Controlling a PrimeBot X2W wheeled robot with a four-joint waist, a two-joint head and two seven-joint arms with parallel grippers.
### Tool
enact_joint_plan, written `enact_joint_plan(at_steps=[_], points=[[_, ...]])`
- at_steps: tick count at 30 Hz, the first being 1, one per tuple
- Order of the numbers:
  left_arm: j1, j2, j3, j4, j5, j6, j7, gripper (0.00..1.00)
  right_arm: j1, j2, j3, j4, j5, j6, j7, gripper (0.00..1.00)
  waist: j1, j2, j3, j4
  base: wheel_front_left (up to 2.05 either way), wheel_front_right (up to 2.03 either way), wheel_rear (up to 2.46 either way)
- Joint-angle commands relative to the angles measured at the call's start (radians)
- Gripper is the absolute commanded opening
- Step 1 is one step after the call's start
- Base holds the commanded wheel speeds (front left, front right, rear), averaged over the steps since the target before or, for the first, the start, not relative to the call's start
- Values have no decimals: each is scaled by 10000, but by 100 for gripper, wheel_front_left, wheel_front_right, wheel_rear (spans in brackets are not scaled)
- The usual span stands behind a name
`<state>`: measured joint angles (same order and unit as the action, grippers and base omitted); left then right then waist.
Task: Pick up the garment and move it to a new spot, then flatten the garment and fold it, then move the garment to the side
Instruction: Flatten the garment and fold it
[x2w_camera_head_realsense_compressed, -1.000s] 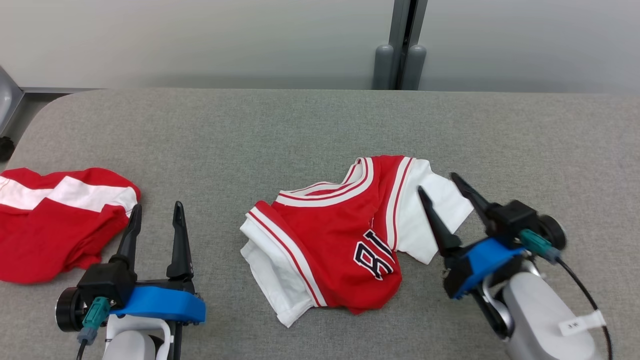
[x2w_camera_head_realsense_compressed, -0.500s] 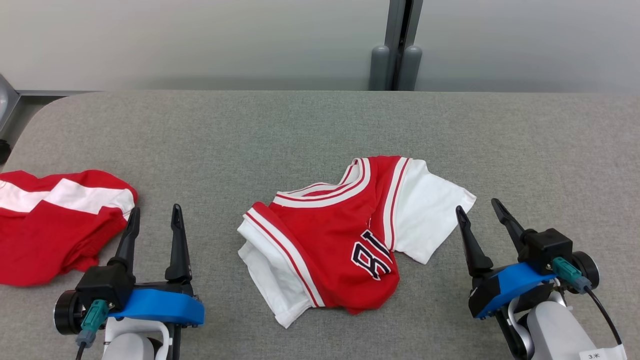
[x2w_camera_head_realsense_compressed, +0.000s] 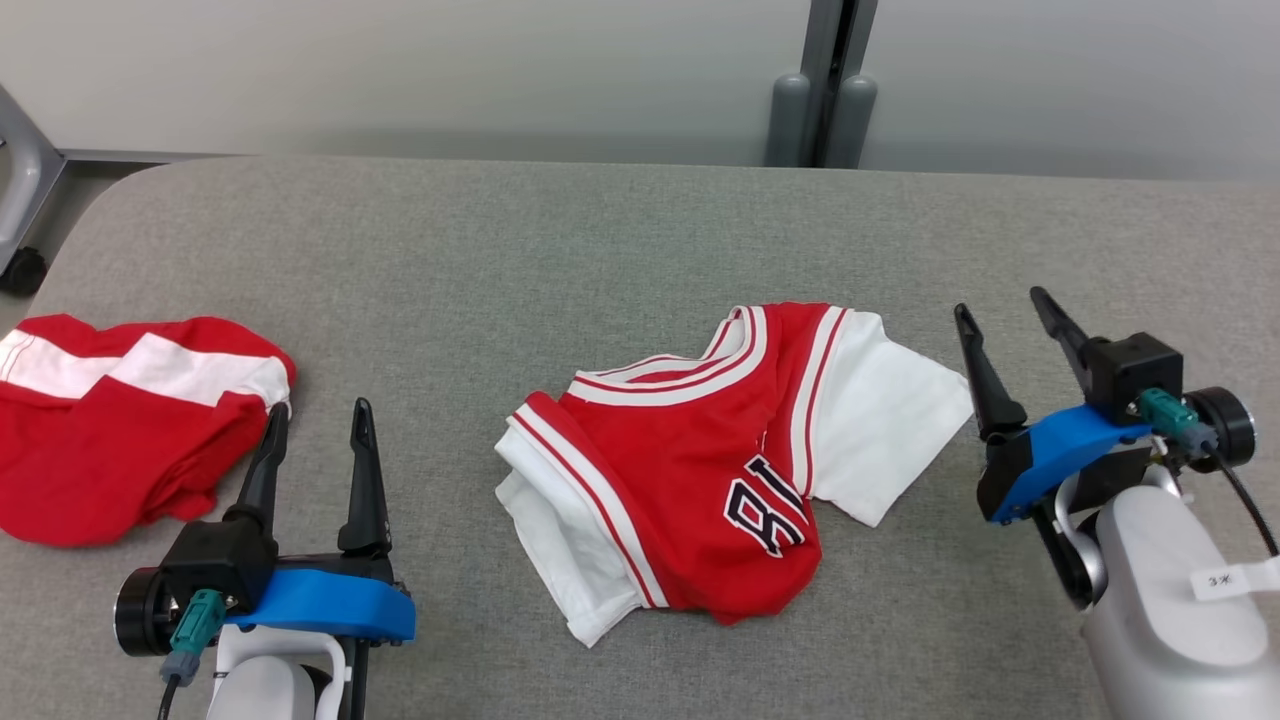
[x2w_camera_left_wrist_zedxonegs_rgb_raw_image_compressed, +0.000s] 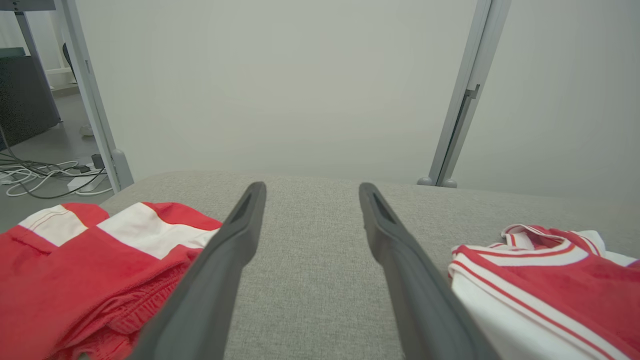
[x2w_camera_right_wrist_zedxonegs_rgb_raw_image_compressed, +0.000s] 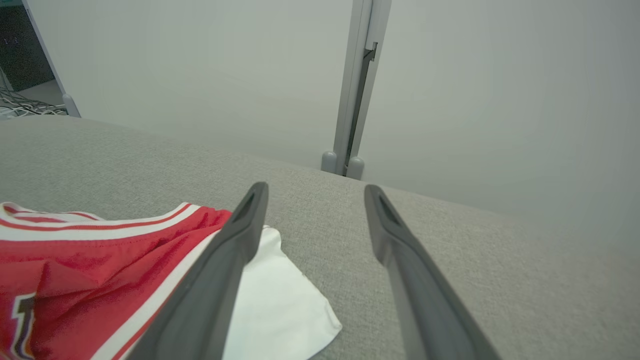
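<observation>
Just right of the crumpled jersey (x2w_camera_head_realsense_compressed: 690, 470) on the table (x2w_camera_head_realsense_compressed: 600, 240), right tool (x2w_camera_head_realsense_compressed: 1000, 303) hangs wide and empty, left tool (x2w_camera_head_realsense_compressed: 320, 408) well to the jersey's left also wide, so pickup looks not yet started; next move calls for closing on a sleeve or hem.

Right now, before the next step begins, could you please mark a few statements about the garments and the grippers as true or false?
1. The left gripper and the right gripper are both open and empty. True.
2. The jersey lies spread flat on the table. False: it is rumpled and partly folded over itself.
3. A second red and white garment lies near the left gripper. True.
4. The right gripper is clamped on the jersey's white sleeve. False: its jaws stand open beside the sleeve, with no cloth between them.
</observation>
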<state>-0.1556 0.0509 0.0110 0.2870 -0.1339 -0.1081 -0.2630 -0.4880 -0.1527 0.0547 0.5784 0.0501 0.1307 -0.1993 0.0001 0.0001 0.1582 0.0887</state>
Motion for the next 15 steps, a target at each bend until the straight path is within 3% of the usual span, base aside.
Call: enact_joint_plan(at_steps=[1,15], points=[[-149,-10,-63,-42,-47,13,-28,100,-323,-169,-85,321,-68,1,97,100,-1,-1,98,110,0,0,0],[-358,-11,-261,-64,-152,101,-27,100,-1121,-485,-158,3759,-119,1,377,100,-1,-1,380,607,0,0,0]])
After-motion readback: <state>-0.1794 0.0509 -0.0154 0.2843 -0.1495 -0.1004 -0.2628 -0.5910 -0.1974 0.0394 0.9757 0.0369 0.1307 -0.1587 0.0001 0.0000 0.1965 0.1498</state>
